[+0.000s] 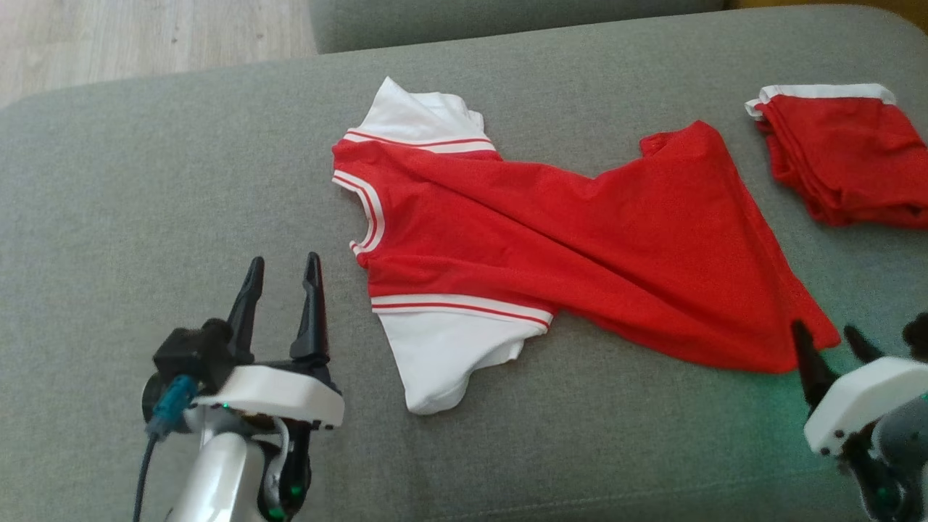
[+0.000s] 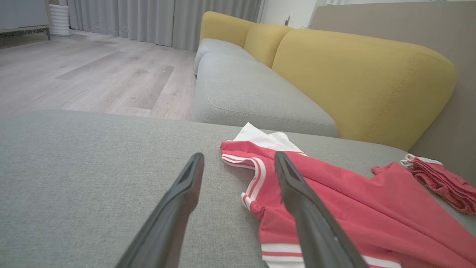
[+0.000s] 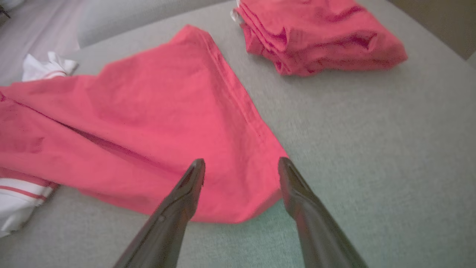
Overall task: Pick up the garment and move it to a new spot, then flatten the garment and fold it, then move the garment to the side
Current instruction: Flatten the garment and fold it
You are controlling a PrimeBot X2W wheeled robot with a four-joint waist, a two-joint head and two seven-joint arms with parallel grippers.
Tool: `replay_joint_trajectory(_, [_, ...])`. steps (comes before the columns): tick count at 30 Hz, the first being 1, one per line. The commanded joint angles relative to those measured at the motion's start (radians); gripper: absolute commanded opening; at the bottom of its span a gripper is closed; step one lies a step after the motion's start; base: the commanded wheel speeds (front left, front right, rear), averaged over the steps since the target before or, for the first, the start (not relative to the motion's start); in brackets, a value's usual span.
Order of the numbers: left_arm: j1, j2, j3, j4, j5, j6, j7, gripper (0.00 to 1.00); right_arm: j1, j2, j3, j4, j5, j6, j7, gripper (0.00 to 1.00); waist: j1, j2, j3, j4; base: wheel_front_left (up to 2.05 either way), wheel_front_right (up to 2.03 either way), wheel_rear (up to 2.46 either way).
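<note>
Jaws of both arms spread and empty, red garment (image 1: 573,239) lying between them, hem corner beneath right jaws

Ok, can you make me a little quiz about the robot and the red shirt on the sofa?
1. True or false: the left hand is gripping the red and white shirt.
2. What lies at the far right of the grey cushion? A) a folded red garment B) a blue towel C) a book
3. Which hand has its fingertips right by the shirt's bottom corner?

Key:
1. False: it is open, beside the shirt.
2. A
3. The right hand.
</note>
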Motion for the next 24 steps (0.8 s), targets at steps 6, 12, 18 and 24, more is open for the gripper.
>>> replay_joint_trajectory(6, [-0.033, 0.003, 0.055, -0.011, 0.013, -0.025, -0.006, 1.00, -0.045, 0.005, 0.000, -0.174, 0.031, 0.007, -0.145, 1.00, 0.0000, 0.0000, -0.024, -0.004, 0.00, 0.00, 0.00])
replay_joint_trajectory(12, [-0.129, 0.049, 0.034, 0.053, -0.024, -0.109, 0.115, 1.00, -0.051, 0.004, 0.019, -0.133, 0.073, 0.007, -0.301, 1.00, 0.0000, 0.0000, -0.039, -0.002, 0.00, 0.00, 0.00])
replay_joint_trajectory(18, [-0.364, 0.093, -0.014, 0.136, -0.119, -0.175, 0.408, 1.00, -0.076, -0.004, 0.036, -0.090, 0.090, 0.007, -0.363, 1.00, 0.0000, 0.0000, -0.005, -0.011, 0.00, 0.00, 0.00])
replay_joint_trajectory(24, [-0.584, 0.128, -0.054, 0.352, -0.282, -0.190, 0.720, 1.00, -0.138, -0.003, 0.093, -0.059, 0.122, 0.007, -0.406, 1.00, 0.0000, 0.0000, 0.066, -0.079, 0.00, 0.00, 0.00])
